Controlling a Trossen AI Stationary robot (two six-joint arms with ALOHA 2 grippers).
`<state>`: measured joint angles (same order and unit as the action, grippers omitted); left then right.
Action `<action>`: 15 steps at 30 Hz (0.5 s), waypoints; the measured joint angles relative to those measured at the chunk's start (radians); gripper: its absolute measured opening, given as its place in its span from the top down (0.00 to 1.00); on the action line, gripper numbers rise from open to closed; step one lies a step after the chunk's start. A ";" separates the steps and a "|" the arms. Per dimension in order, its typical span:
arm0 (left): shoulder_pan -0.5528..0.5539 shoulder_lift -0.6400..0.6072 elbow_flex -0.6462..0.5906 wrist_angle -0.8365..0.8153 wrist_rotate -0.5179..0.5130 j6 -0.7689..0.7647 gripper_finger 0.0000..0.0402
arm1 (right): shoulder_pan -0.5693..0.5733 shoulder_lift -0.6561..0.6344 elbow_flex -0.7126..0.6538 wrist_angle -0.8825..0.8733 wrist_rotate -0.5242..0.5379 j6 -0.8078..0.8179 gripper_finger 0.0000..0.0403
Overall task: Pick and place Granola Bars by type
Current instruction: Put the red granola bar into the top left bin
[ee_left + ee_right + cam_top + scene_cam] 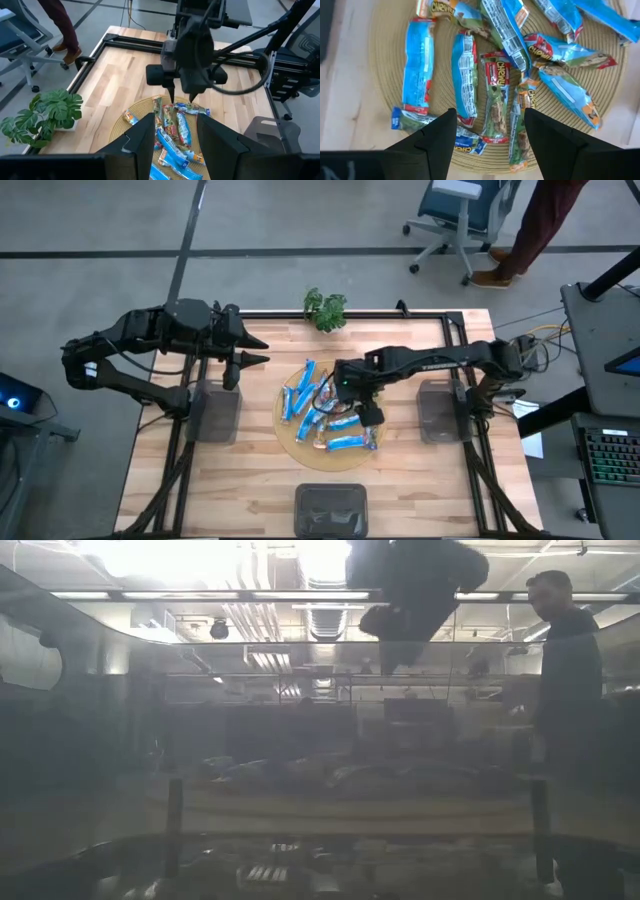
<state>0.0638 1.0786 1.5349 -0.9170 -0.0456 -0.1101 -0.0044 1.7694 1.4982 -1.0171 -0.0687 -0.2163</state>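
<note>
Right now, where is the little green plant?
In the high view, the plant sits at the table's far edge, near the middle, just beyond the round mat holding the snack bars.

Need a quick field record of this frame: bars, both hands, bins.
bars: pile of mostly blue granola bars on a round woven mat, mid-table
right hand: open, above the pile, nothing held
left hand: open, off to the mat's left, waiting
bins: three grey bins, left, right, front; no bars seen inside
other: small plant at the far edge
</note>
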 joint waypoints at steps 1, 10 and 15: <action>0.000 0.000 0.000 0.000 0.000 0.000 0.67 | 0.000 0.011 0.000 0.003 0.010 0.001 0.44; 0.000 0.000 0.000 0.001 0.000 0.000 0.67 | -0.020 0.105 -0.002 0.013 0.020 -0.012 0.44; 0.000 -0.001 0.000 -0.012 0.000 0.001 0.67 | -0.035 0.150 -0.019 0.030 0.019 -0.024 0.44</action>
<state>0.0638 1.0775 1.5349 -0.9289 -0.0460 -0.1093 -0.0394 1.9191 1.4792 -0.9869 -0.0493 -0.2400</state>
